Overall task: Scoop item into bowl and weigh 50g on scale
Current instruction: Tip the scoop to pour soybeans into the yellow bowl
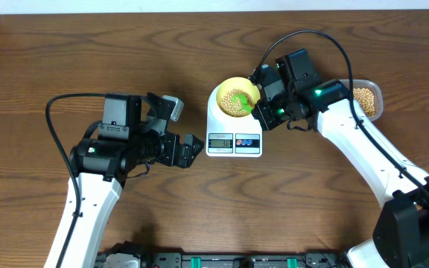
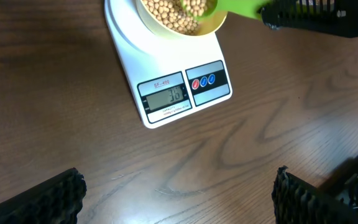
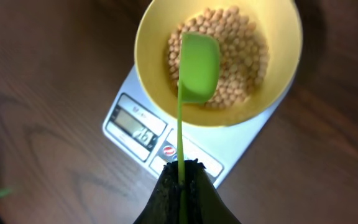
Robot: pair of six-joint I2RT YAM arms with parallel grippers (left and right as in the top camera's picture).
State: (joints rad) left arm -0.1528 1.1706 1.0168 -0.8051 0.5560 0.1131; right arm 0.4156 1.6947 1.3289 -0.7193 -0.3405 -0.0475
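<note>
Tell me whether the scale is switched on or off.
On. The grey display on the scale shows dark digits in the left wrist view, with the bowl of beans standing on its platform.

The overhead view looks straight down at the whole counter point(image 1: 88, 59); both wrist views, much nearer, share the scale point(image 2: 166, 62) and bowl point(image 3: 279, 37).

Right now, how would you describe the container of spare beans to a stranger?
Start at the white scale in the table's middle and look right, beyond the right arm. There a clear tub holds tan beans. Unlike the yellow bowl on the scale, it is transparent and sits on the wood.
</note>
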